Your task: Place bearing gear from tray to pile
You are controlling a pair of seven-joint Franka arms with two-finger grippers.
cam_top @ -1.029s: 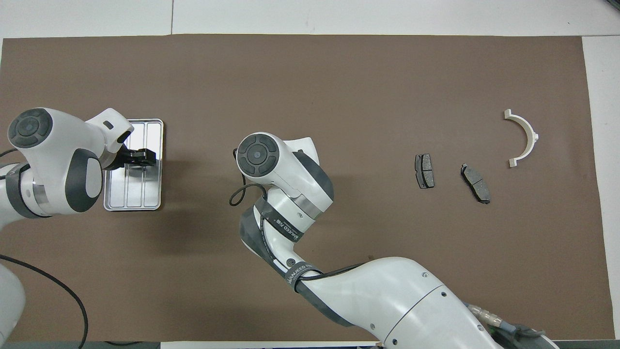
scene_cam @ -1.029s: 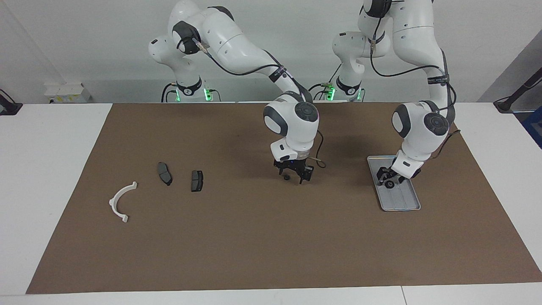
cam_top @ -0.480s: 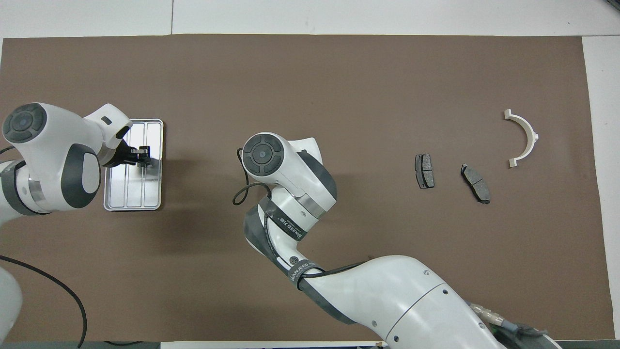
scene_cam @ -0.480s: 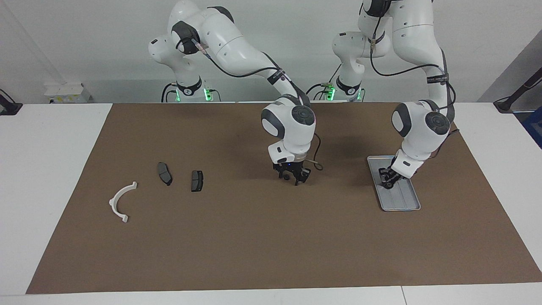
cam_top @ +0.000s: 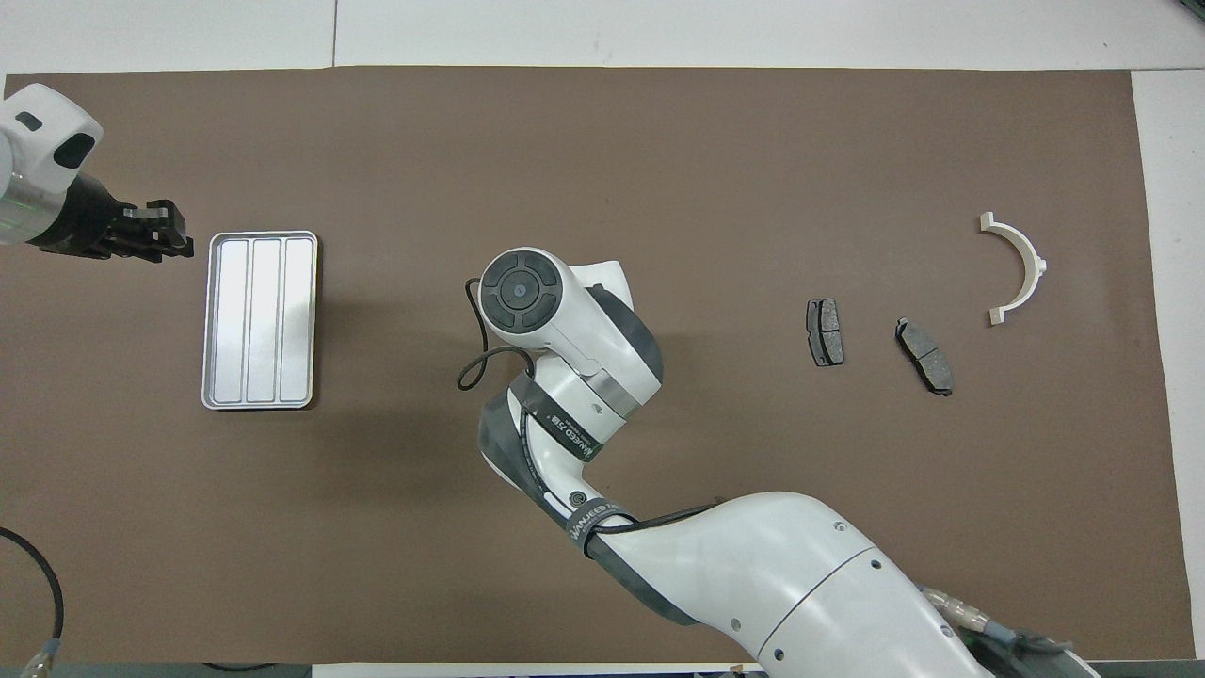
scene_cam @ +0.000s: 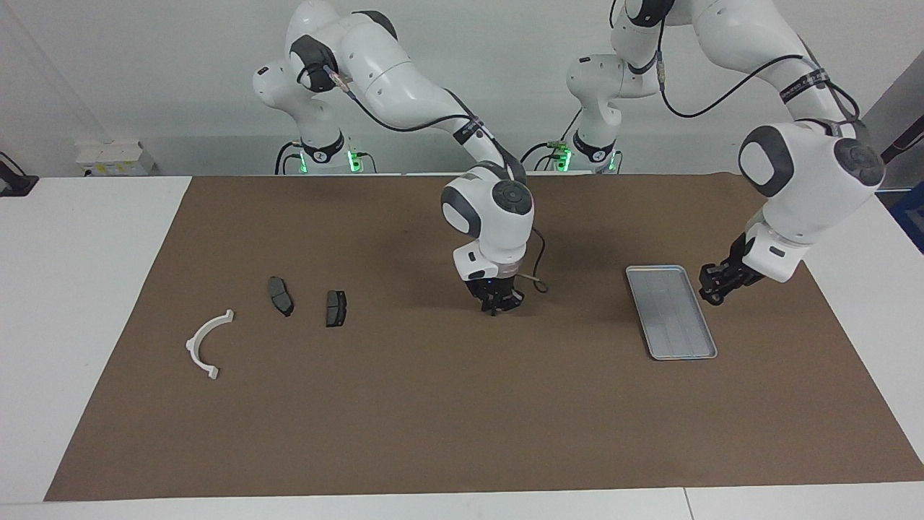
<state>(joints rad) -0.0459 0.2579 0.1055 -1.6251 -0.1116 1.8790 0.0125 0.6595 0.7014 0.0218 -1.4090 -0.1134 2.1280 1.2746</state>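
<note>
Right pincer [scene_cam: 494,308] pressed together mid-mat; left pincer [scene_cam: 710,292], fingers unclear, just outside tray [scene_cam: 693,353] rim.

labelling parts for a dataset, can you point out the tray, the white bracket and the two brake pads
tray [cam_top: 259,320], overhead view, middle ridge.
white bracket [cam_top: 1026,259], overhead view, top of its arc.
brake pads [cam_top: 825,331] [cam_top: 924,356], overhead view, flat faces.

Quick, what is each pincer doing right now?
Left pincer, beside the tray: cannot be told.
Right pincer, over the mat: closed; holding anything cannot be told.
</note>
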